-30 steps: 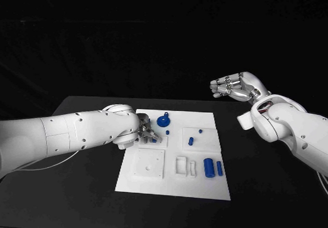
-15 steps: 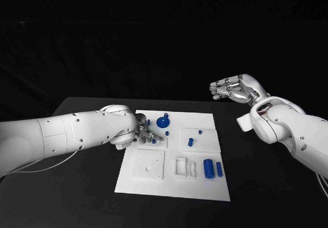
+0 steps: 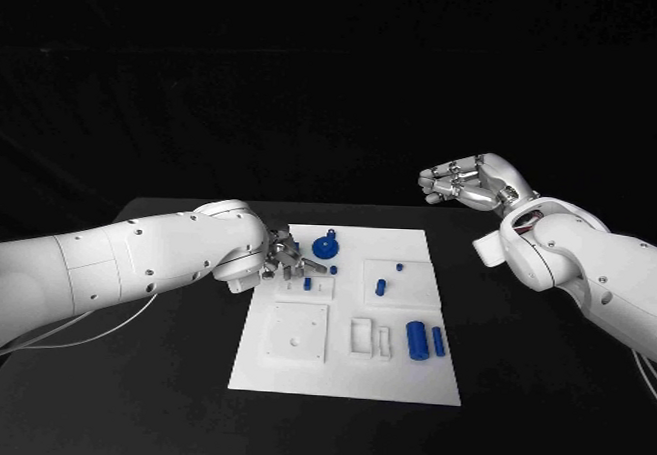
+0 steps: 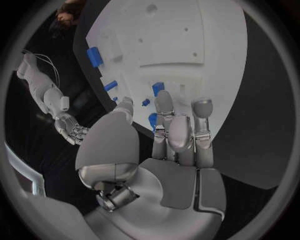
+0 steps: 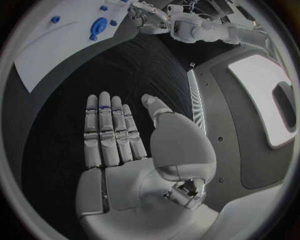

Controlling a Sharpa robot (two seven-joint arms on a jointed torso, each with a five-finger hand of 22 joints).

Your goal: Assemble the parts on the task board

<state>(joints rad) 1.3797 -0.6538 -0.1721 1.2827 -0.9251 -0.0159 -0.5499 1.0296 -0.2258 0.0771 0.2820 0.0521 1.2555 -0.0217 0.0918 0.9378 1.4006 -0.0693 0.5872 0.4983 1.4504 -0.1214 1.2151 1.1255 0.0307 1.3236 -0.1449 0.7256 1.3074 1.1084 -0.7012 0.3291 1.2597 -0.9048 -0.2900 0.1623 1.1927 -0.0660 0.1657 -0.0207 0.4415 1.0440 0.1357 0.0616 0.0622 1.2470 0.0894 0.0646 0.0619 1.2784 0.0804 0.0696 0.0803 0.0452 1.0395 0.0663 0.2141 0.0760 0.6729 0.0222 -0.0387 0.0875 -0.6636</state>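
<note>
The white task board point(image 3: 345, 373) lies in the middle of the table. On its far part stand a round blue knob point(image 3: 327, 245) and small blue pegs point(image 3: 308, 283); two thicker blue cylinders point(image 3: 416, 339) lie near its right edge. My left hand point(image 3: 280, 258) hovers at the board's far left corner, fingers apart and holding nothing. In the left wrist view its fingertips point(image 4: 164, 97) reach over the board point(image 4: 187, 35) close to a small blue peg point(image 4: 152, 120). My right hand point(image 3: 467, 180) is raised behind the board's right side, fingers stretched out in the right wrist view point(image 5: 109, 130), holding nothing.
The board has a square recessed plate point(image 3: 296, 331) at its near left and white slots point(image 3: 363, 335) beside the cylinders. Black table surface point(image 3: 539, 395) surrounds the board on all sides. The right wrist view shows the board's knob point(image 5: 99, 25) far below.
My left hand has barely moved and is still near the small pegs at the board's far left corner. My right hand has stayed in place.
</note>
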